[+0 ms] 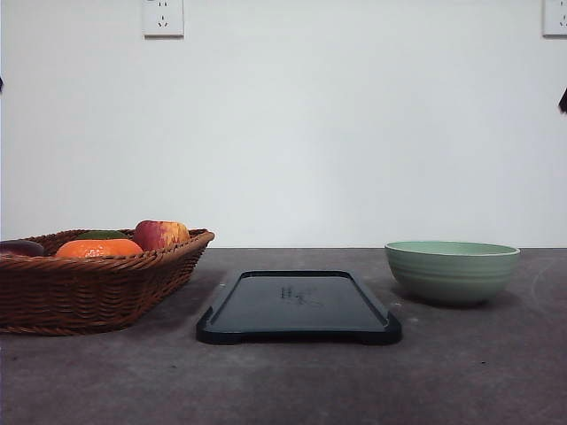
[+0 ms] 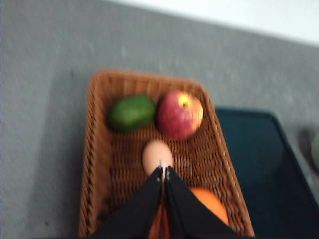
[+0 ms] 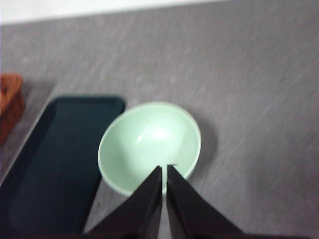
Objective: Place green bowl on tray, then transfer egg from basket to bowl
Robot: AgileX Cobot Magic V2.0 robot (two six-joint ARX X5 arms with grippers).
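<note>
Since the green bowl (image 1: pixel 452 270) has to go first, that's where I'd start: it sits on the table (image 1: pixel 292 381) at the right of the front view, just beside the tray (image 1: pixel 299 306) but not on it, a thin gap between them. It looks like glazed ceramic, so I'd guess stiff, a bit heavy and slick. The rim is probably the only sensible place to pinch, one finger inside and one outside, on the side away from the tray.

The right end effector (image 3: pixel 165 168) hovers above the bowl's near rim with its fingers pressed together, holding nothing, so it would need to spread before any grab.

The egg (image 2: pixel 157 157) lies in the middle of the basket (image 2: pixel 99 164), which is at the left of the front view. Light, fragile and round, so I'd take it gently across its narrow sides. The left end effector (image 2: pixel 164 169) is pressed together too, its tips right over the egg.

Funny thing: the front view only gives the apple (image 1: pixel 160 235), orange (image 1: pixel 98 249), a dark bit and a green avocado-looking fruit peeking over the basket wall, while the left wrist view actually shows the egg. The right wrist view shows the bowl's empty inside.
</note>
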